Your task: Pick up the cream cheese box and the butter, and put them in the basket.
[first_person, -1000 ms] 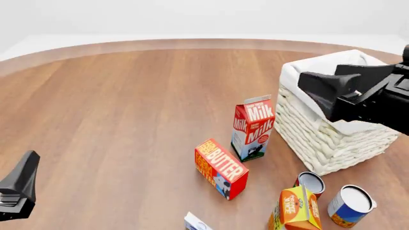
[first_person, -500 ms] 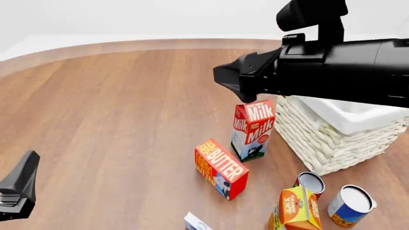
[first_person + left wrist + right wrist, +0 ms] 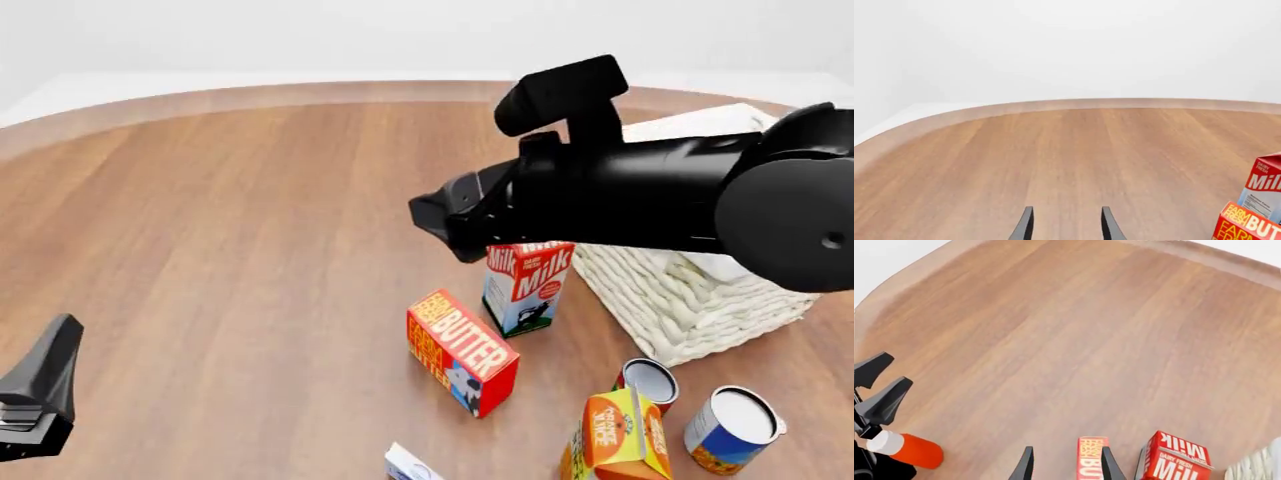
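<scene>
The butter (image 3: 463, 350) lies on the table in front of the milk carton. In the right wrist view the butter (image 3: 1091, 458) shows just beyond the gap between the fingers. A corner of the cream cheese box (image 3: 407, 466) pokes in at the front view's bottom edge. The basket (image 3: 694, 295) stands at the right, partly hidden by my right arm. My right gripper (image 3: 447, 225) (image 3: 1066, 467) hangs open and empty above the milk carton's top, left of the basket. My left gripper (image 3: 47, 375) (image 3: 1066, 227) is open and empty at the near left, far from the boxes.
A red-and-white milk carton (image 3: 527, 285) stands upright between butter and basket. An orange juice carton (image 3: 617, 435) and two cans (image 3: 650, 382) (image 3: 731, 428) crowd the near right. An orange-red cylinder with a white end (image 3: 904, 447) lies beside the left arm.
My right arm has swung left from over the basket and come down, so its gripper now hangs above the milk carton. The left arm and all the objects have stayed put.
</scene>
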{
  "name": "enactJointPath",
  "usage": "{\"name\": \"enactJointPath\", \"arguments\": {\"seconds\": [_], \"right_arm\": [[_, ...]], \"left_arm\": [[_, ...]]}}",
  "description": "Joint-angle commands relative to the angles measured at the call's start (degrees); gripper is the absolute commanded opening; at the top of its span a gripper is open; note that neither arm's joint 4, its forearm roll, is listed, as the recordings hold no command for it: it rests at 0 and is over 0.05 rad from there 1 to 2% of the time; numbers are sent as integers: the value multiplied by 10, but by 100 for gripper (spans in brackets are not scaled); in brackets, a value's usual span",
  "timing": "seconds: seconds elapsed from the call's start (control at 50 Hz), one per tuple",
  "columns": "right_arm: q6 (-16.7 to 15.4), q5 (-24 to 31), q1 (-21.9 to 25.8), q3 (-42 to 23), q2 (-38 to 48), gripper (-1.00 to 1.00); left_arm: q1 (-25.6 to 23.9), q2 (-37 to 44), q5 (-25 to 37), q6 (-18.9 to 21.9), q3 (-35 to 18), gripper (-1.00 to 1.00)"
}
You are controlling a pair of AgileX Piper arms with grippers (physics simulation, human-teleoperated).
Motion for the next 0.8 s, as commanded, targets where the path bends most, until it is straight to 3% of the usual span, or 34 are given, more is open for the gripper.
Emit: {"name": "enactJointPath", "arguments": {"seconds": [0.02, 0.8], "right_arm": [[-7, -26, 1, 31, 15, 100], [-6, -77, -29, 99, 52, 100]], "left_arm": [[0, 0, 0, 0, 0, 100], [0, 0, 0, 0, 0, 100]]}}
